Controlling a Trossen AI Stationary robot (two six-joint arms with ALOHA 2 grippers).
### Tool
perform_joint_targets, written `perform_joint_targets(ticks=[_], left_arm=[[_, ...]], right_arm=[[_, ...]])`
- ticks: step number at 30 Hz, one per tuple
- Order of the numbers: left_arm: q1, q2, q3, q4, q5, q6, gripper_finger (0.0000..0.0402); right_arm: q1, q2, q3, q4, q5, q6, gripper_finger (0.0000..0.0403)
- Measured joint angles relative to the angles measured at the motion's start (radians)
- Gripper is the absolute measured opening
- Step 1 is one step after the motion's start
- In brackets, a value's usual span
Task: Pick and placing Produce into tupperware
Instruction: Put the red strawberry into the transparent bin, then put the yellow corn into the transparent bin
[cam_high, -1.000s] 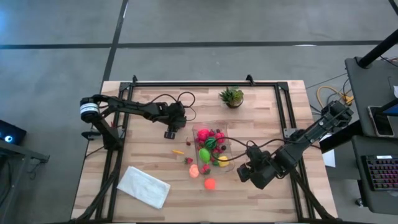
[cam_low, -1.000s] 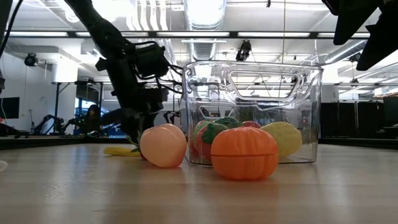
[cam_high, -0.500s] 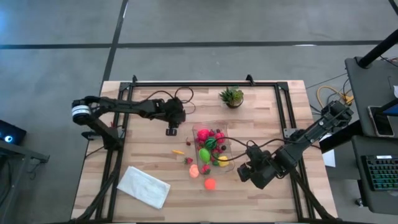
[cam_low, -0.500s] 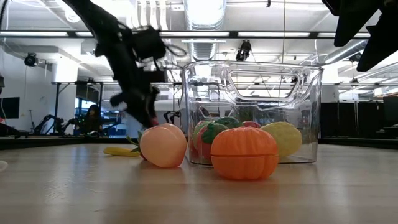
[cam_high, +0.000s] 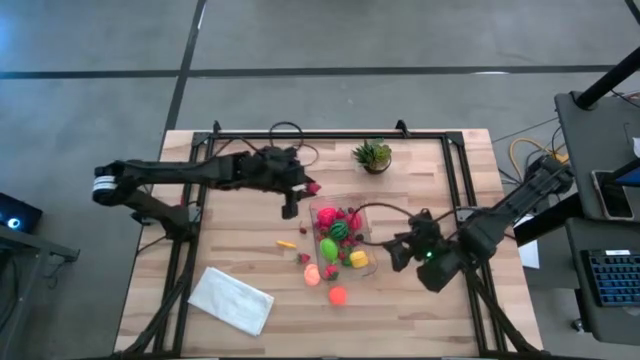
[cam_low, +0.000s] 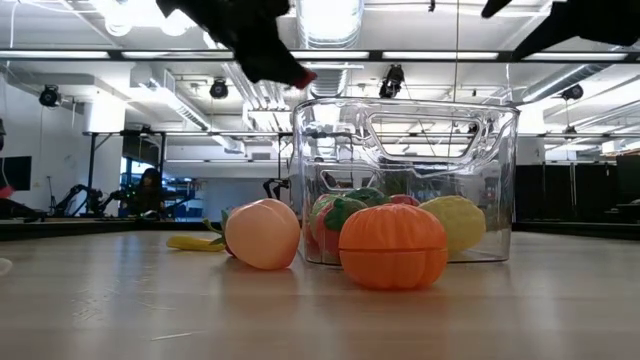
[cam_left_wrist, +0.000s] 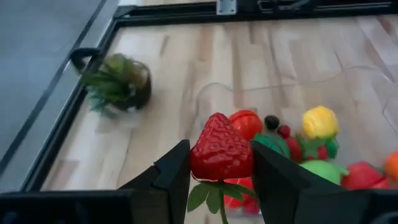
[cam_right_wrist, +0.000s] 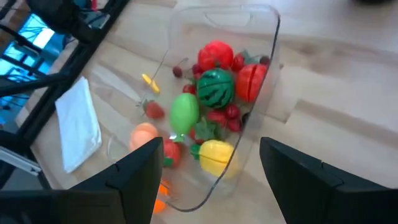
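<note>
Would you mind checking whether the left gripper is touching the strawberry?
Touching. The left wrist view shows the strawberry pinched between the left gripper's jaws, both pressed against its sides.

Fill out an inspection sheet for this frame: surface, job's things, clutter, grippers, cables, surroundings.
Surface: wooden slat table, black frame rails.
Job's things: clear tupperware mid-table holding several toy fruits; peach, orange and yellow piece lie outside it.
Clutter: white cloth at the near left; potted plant at the far edge.
Grippers: left gripper shut on strawberry beside the tupperware's far corner; right gripper open, empty, right of the tupperware.
Cables: black leads looped along both arms.
Surroundings: grey floor, keyboard on side desk.
</note>
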Motion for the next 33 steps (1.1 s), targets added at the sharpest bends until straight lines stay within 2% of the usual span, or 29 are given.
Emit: perform_joint_targets(ticks=[9,11,14,16,21,24,28,33], left_arm=[[-0.091,0.259,0.148,-0.033,0.005,-0.062,0.0131],[-0.091,0.307,0.181,-0.051,0.012,-0.183,0.0143],[-0.089,0.355,0.203,-0.063,0.013,-0.443,0.0171],[-0.089,0.376,0.208,-0.047,0.012,-0.541,0.0193],[-0.099,0.388,0.207,-0.047,0.031,-0.576,0.0240],[-0.119,0.370,0.211,-0.047,0.045,-0.586,0.0253],[-0.161,0.302,0.205,-0.055,0.046,-0.625,0.0251],[-0.260,0.233,0.177,-0.185,0.031,-0.626,0.0230]], right_arm=[[0.000,-0.120,0.000,-0.127,0.023,-0.076,0.0258],[0.001,-0.137,0.000,-0.145,0.022,-0.090,0.0258],[0.003,-0.154,0.000,-0.161,0.019,-0.115,0.0258],[0.006,-0.159,-0.001,-0.163,0.019,-0.147,0.0258],[0.007,-0.162,-0.001,-0.179,0.016,-0.212,0.0258],[0.007,-0.163,-0.001,-0.218,0.015,-0.221,0.0258],[0.007,-0.181,-0.002,-0.304,0.015,-0.216,0.0258],[0.001,-0.223,-0.003,-0.410,0.020,-0.214,0.0258]])
